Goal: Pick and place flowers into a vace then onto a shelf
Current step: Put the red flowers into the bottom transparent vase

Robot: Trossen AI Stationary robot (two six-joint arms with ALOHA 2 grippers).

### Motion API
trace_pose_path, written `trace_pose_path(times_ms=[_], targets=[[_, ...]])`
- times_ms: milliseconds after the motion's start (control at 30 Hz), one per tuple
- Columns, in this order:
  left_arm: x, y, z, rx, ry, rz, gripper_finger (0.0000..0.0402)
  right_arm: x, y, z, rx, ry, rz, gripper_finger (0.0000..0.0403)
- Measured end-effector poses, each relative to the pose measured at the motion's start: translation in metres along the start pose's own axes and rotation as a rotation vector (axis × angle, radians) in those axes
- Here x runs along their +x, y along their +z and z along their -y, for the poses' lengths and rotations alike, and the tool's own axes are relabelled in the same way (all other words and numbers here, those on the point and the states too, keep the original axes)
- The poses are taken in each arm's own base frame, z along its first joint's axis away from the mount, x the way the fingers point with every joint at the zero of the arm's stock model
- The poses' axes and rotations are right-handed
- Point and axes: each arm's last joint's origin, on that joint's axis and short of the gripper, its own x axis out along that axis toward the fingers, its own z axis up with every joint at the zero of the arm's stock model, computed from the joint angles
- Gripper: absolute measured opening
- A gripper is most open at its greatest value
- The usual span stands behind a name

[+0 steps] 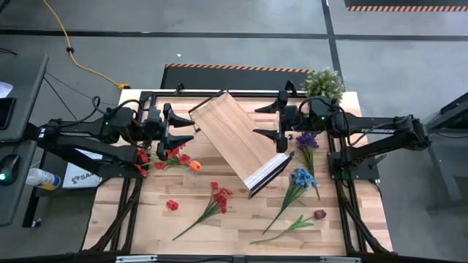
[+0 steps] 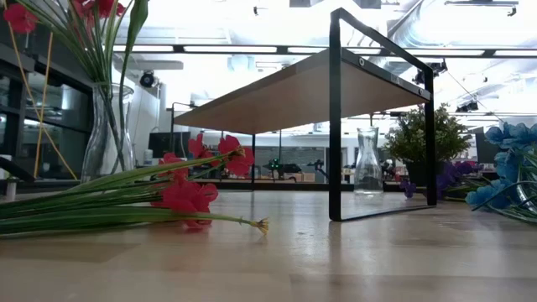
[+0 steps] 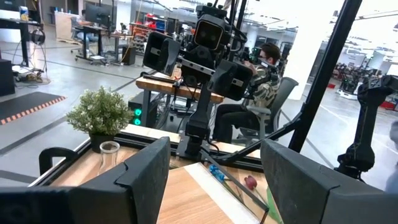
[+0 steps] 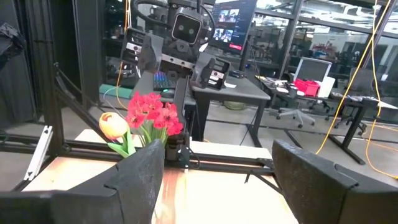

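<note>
While both grippers, left (image 1: 183, 131) and right (image 1: 265, 121), hold wide and empty, the shelf (image 1: 238, 139) sits between them, apparently awaiting lifting.

In the low view both claws are out of frame, and the picture's top edge cuts the blooms standing in the glass vase (image 2: 107, 134). The left wrist view shows only a corner of the shelf between the dark fingers (image 3: 140, 180); a seated person (image 3: 258, 87) is partly hidden behind the far arm.
</note>
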Motion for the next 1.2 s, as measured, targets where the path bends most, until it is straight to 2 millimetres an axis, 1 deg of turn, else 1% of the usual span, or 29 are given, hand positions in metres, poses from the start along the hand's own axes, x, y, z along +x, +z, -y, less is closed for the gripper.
trace_pose_path(times_ms=[533,667,767,833,900,1067,1200], targets=[[0.0,0.0,0.0,0.0,0.001,0.001,0.0282,0.0,0.0,0.0,0.011,0.001,-0.001,0.0287],[0.0,0.001,-0.001,-0.033,0.028,0.008,0.0282,0.0,0.001,-0.002,0.067,0.071,0.009,0.0287],[0.0,0.001,-0.001,-0.12,0.021,0.009,0.0282,0.0,0.005,-0.004,0.062,0.16,0.065,0.0287],[0.0,0.002,0.0,-0.198,0.017,0.023,0.0282,-0.001,0.012,-0.005,0.058,0.214,0.136,0.0287],[0.0,0.003,0.0,-0.256,0.013,0.037,0.0282,-0.003,0.02,-0.005,0.061,0.227,0.219,0.0287],[-0.001,0.009,0.001,-0.268,-0.001,0.081,0.0282,-0.006,0.034,-0.002,0.144,0.192,0.356,0.0287],[-0.005,0.02,0.002,-0.269,-0.01,0.108,0.0282,-0.007,0.036,-0.001,0.216,0.169,0.375,0.0287]])
